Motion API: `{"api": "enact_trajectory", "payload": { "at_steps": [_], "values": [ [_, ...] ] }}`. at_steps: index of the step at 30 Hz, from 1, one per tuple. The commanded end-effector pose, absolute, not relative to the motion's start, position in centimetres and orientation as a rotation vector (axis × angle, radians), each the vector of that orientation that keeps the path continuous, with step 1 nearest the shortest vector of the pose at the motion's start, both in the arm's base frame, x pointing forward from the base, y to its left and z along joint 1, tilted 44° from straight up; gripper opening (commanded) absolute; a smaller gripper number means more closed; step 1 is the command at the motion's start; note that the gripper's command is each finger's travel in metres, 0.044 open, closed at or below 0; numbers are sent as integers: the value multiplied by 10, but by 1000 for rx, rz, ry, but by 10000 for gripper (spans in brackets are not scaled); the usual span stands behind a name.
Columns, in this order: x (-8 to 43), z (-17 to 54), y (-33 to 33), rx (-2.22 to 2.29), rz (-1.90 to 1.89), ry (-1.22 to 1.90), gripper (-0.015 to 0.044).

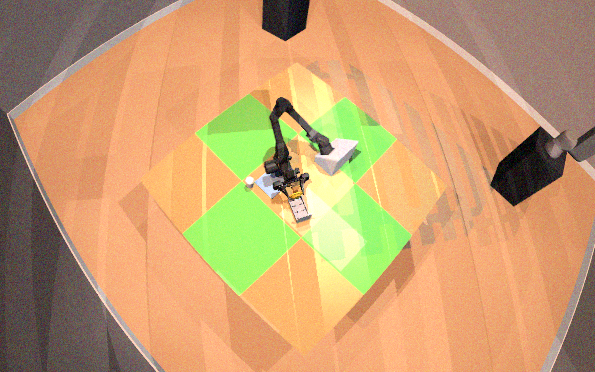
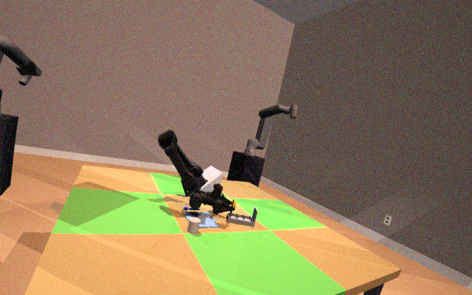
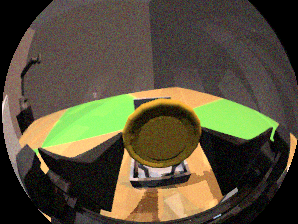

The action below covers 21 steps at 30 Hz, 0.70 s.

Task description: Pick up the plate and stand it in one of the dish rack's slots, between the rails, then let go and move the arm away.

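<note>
The yellow round plate (image 1: 296, 192) (image 2: 234, 204) (image 3: 162, 132) is held in my gripper (image 1: 295, 189) (image 2: 232, 204) (image 3: 162, 134), which is shut on it at its two sides. The plate stands steeply, near upright, its face toward the wrist camera. The small grey dish rack (image 1: 303, 219) (image 2: 240, 222) (image 3: 160, 183) has a light floor, dark rails and a taller panel at its far end. The plate is above the rack's near end in the exterior view, not seated in a slot. In the wrist view it hides much of the rack and its rails.
A light blue pad (image 1: 265, 185) (image 2: 208, 224) lies beside the rack, with a dark blue item (image 2: 190, 208) at its back edge. A whitish cylinder (image 1: 250, 182) (image 2: 193, 225) stands by the pad. A white wedge-shaped block (image 1: 339, 156) (image 2: 212, 178) is at my arm's base.
</note>
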<state>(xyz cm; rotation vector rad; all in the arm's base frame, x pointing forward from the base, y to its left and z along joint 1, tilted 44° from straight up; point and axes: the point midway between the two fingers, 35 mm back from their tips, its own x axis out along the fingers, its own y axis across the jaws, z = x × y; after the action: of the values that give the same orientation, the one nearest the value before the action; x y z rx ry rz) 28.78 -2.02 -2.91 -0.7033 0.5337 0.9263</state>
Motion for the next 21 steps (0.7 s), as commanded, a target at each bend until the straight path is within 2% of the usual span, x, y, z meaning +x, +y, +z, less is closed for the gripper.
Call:
{"api": "enact_trajectory", "payload": {
  "at_steps": [1,16,21],
  "values": [
    [288,-31,-18,-699,928,536,0],
    [295,-42,-7,-707,926,531,0],
    [293,-58,-21,-711,922,530,0]
  ]
}}
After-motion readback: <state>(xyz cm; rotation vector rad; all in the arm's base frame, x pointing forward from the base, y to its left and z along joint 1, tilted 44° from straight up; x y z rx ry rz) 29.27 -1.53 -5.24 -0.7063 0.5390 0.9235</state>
